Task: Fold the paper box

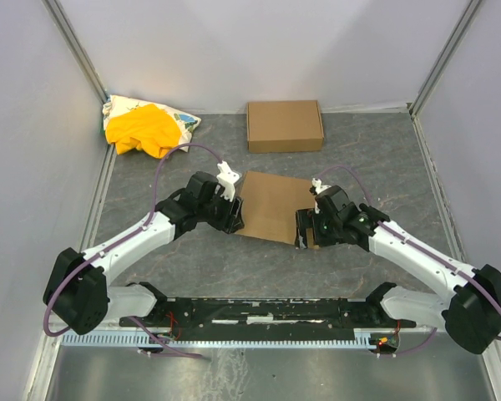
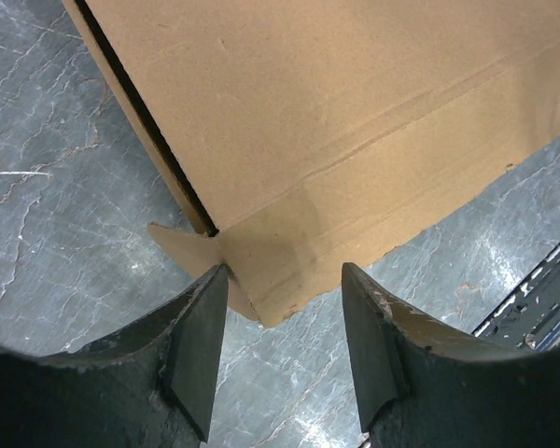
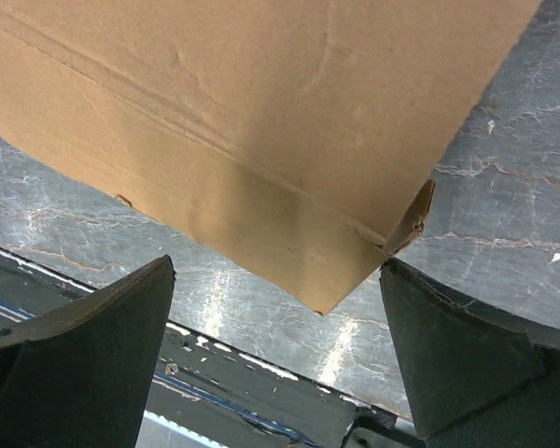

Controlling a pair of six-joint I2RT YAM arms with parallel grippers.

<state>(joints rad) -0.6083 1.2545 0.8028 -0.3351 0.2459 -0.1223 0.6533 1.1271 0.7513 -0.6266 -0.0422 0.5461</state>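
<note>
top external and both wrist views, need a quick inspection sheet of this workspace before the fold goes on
surface: grey marbled table, no spills seen
job's things: paper box lies lid down but front flap untucked at the centre, between both arms
clutter: second brown carton at the far edge; yellow cloth bundle in the far left corner, both apart from the paper box
grippers: left gripper open around a near box corner; right gripper open wide around the other near corner, gripping nothing
cables: purple cable loops above the left arm, another above the right, neither snagged
surroundings: pale walls on three sides; black base rail at the near edge
</note>
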